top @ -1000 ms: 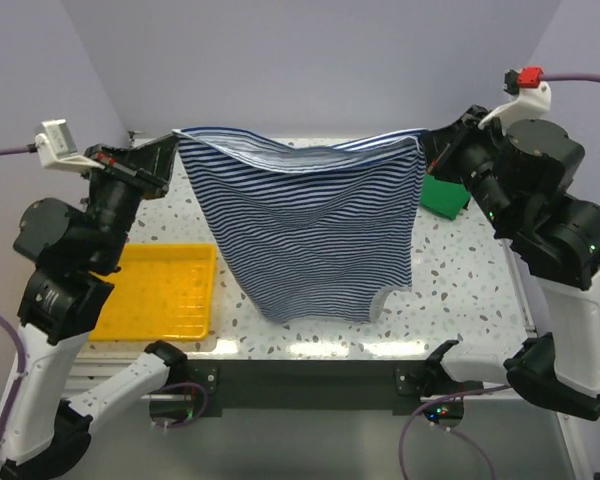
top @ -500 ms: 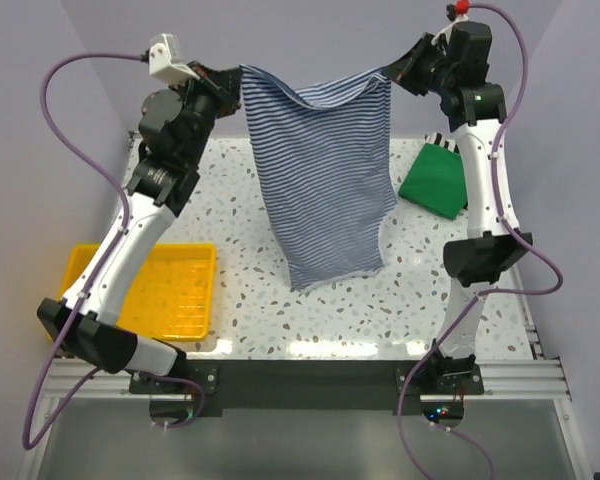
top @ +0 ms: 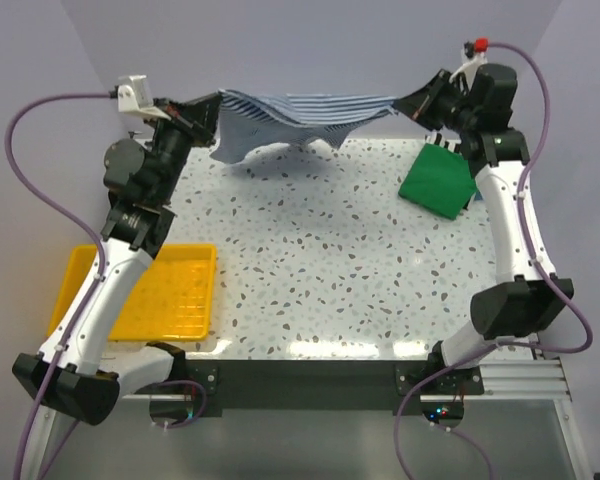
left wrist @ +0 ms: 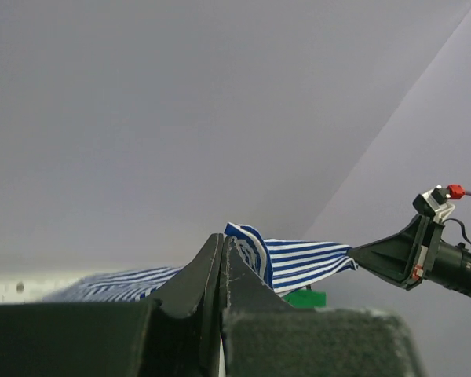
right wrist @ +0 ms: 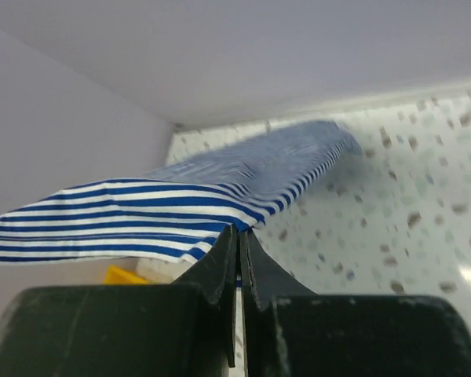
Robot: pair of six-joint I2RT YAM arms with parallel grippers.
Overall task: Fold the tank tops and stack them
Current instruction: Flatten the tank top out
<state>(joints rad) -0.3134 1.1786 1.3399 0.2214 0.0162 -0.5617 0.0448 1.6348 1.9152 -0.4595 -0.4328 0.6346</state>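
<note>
The navy-and-white striped tank top (top: 300, 112) hangs stretched in the air over the far edge of the table, swung up and back. My left gripper (top: 213, 107) is shut on its left corner; the cloth shows past the fingertips in the left wrist view (left wrist: 290, 263). My right gripper (top: 408, 104) is shut on its right corner, with the stripes pinched at the tips in the right wrist view (right wrist: 180, 212). The green tank top (top: 438, 180) lies folded on the table at the far right, below my right arm; a bit of it shows in the left wrist view (left wrist: 306, 298).
A yellow plastic tray (top: 145, 293) sits at the near left of the speckled table (top: 320, 270). Purple walls close in the back and sides. Cables loop from both wrists.
Both arms have reached out to the far side and dropped lower. The striped top, which hung down in front, has swung up and back toward the far wall.
</note>
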